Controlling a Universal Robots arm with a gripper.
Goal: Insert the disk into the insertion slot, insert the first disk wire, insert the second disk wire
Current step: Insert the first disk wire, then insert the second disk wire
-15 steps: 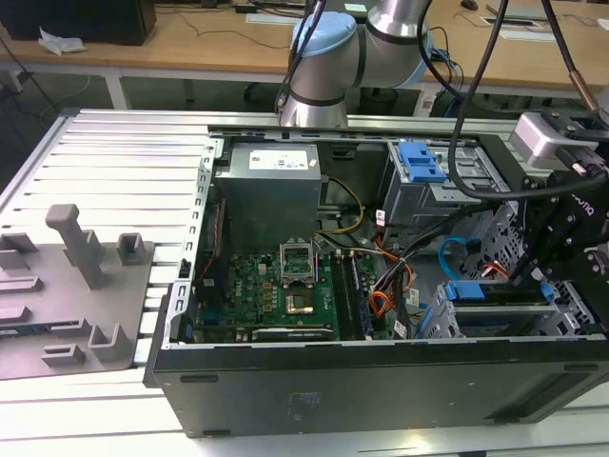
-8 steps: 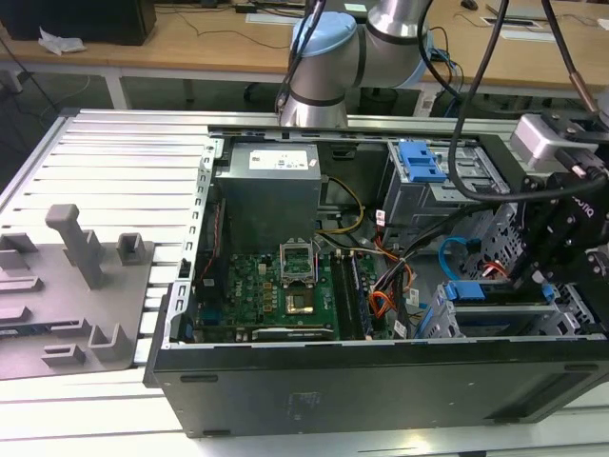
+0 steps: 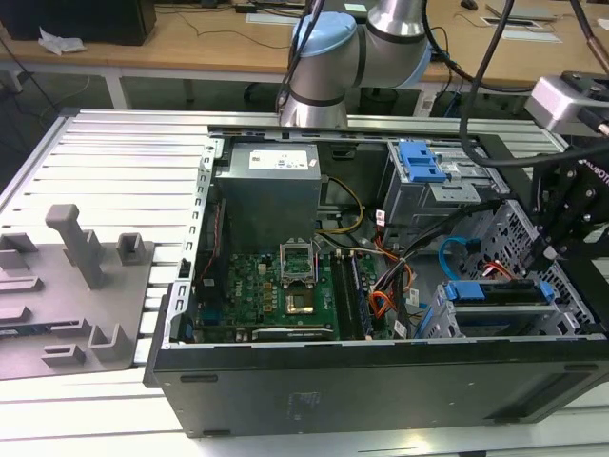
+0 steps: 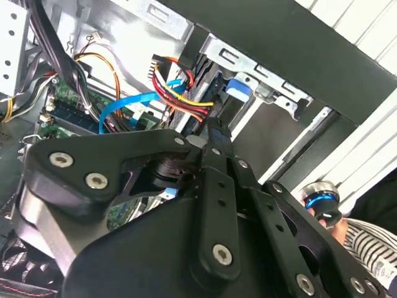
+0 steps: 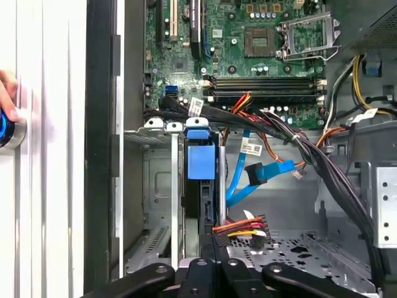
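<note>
1 disk [image 5: 200,162] nxt to gripper [image 5: 213,241]

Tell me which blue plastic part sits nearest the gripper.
The disk's blue carrier, in the low perforated cage beside the gripper; the blue latch tops the taller bay, farther away.

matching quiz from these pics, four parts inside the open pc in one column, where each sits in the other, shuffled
1 silver disk in bright blue plastic carrier
2 red, yellow and black wire bundle
3 flat light-blue cable
4 green motherboard

a flat on the black case's floor
b ending at the black claw's tip
c in the grey perforated sheet-metal slot
d looping beside the disk

Pairs: 1-c, 2-b, 3-d, 4-a
</note>
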